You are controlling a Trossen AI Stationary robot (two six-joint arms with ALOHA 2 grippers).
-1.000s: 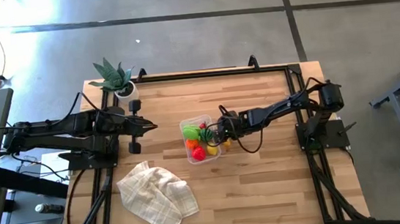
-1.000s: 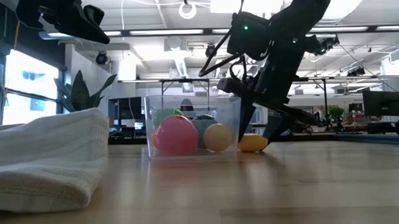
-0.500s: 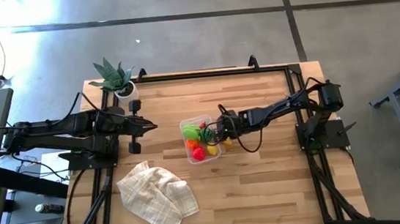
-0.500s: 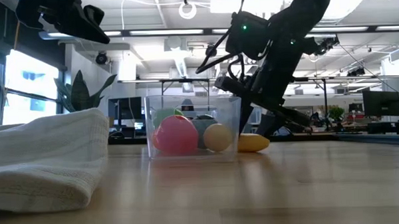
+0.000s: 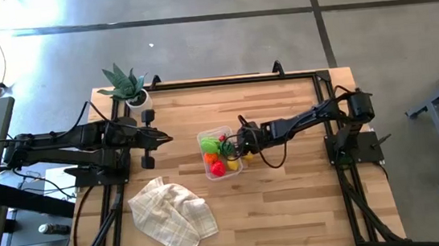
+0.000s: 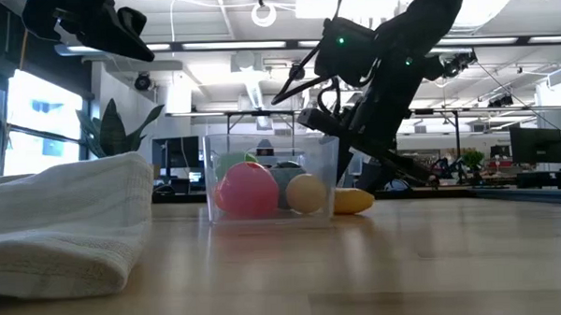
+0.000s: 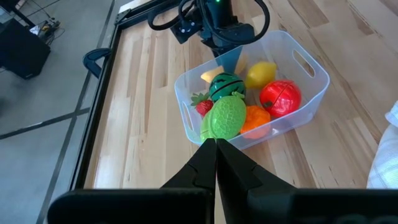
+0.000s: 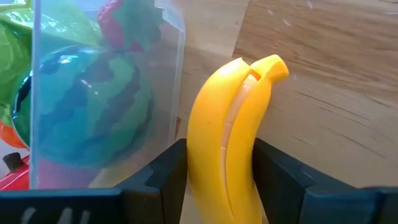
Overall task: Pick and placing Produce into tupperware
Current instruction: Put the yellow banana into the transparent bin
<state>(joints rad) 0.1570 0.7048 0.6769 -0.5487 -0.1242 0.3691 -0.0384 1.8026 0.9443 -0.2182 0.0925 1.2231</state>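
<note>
Your right gripper (image 5: 243,146) sits low at the tub's (image 5: 207,135) side wall, on the side facing the right arm's base, and its two fingers (image 8: 163,170) are closed on the banana (image 8: 231,134). In the right wrist view the banana stands between the dark fingers, touching both, with its stem end pointing away from the camera. The banana lies outside the tub, just beside the clear wall; in the low view its yellow end (image 6: 353,202) rests on the wood right next to the tub's corner.

Look inside the tub (image 7: 304,62) and you see the rest of the produce: a lemon (image 7: 260,73), a red tomato-like piece (image 7: 280,98), an orange piece (image 7: 255,118), a knobbly green fruit (image 7: 223,116), a striped dark-green melon (image 7: 226,85) and a small strawberry (image 7: 203,106). They are packed close together, touching one another.

Your left gripper (image 5: 156,139) hangs above the table near the potted plant (image 5: 125,86), well apart from the tub, with its fingers (image 7: 207,158) pressed together and holding nothing.

A folded checked cloth (image 5: 172,214) lies on the table (image 5: 292,205) near the front edge, apart from the tub.
</note>
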